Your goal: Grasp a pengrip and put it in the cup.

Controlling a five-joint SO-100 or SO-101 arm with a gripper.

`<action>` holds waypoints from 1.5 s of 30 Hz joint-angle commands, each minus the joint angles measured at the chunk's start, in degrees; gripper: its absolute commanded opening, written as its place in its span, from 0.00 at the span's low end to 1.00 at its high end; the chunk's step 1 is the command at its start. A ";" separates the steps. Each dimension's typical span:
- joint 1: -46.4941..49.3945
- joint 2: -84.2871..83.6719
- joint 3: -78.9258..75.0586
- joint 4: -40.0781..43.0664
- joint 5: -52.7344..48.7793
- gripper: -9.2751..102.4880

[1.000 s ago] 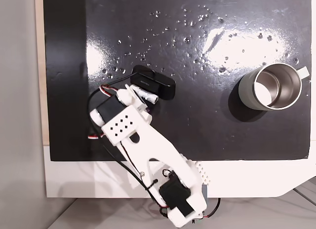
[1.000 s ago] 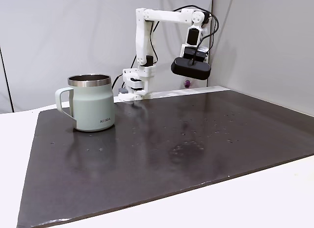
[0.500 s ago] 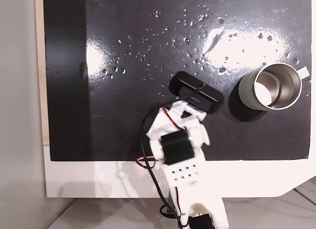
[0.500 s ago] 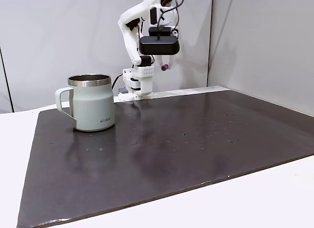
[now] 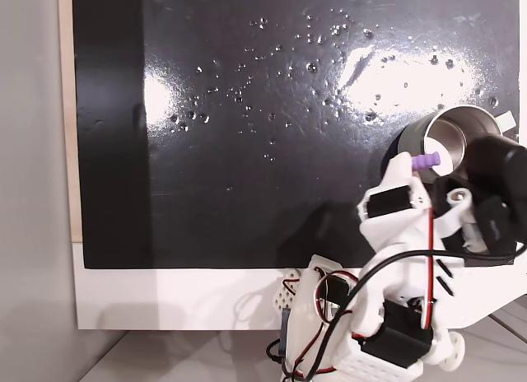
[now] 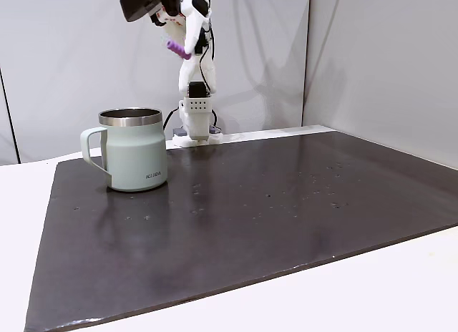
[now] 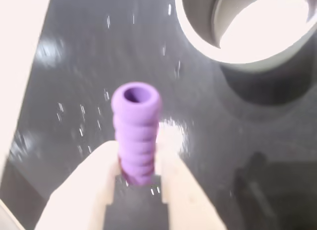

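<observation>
Dark, glossy matting (image 5: 247,151) covers most of the white tabletop (image 5: 165,300), speckled with small bright droplets and glare patches, and pale grey walls stand behind it in a fixed view from the side. Reading that side view from the left, the cup (image 6: 131,149) stands upright on the mat (image 6: 236,217) with its pale handle tab pointing left and its steel rim catching the light; to its right and well above it, the white arm (image 6: 193,81) rises from its base at the far edge of the mat and curls over at the top, where the pengrip (image 6: 178,49) hangs high in the air, tilted, up and to the right of the cup's mouth. In a fixed view from above, the mat's left part lies bare, and at the right the arm (image 5: 395,291) reaches up from the bottom edge; the pengrip (image 5: 426,160) sticks out sideways over the lower left rim of the cup (image 5: 461,131), whose shiny inside shows beyond it. In the wrist view the gripper (image 7: 136,163) has its two pale fingers (image 7: 94,175) closed on the lower end of the pengrip (image 7: 135,136), which stands out from them as a purple ribbed tube with its hollow end facing the camera; the cup (image 7: 247,46), blurred and brightly lit inside, sits at the upper right, apart from the tube, with the dark mat (image 7: 74,91) below.
</observation>
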 commanded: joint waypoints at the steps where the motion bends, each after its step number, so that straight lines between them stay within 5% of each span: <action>1: 3.43 0.44 -2.29 -6.06 0.00 0.08; 9: 8.44 -5.98 1.23 -19.34 -1.58 0.08; 20: 11.07 7.21 27.86 -46.32 -2.46 0.08; 27: 12.30 8.09 32.17 -50.98 -1.93 0.09; 34: 13.18 6.06 31.38 -53.79 3.08 0.33; 45: 13.10 6.86 31.29 -53.79 3.43 0.34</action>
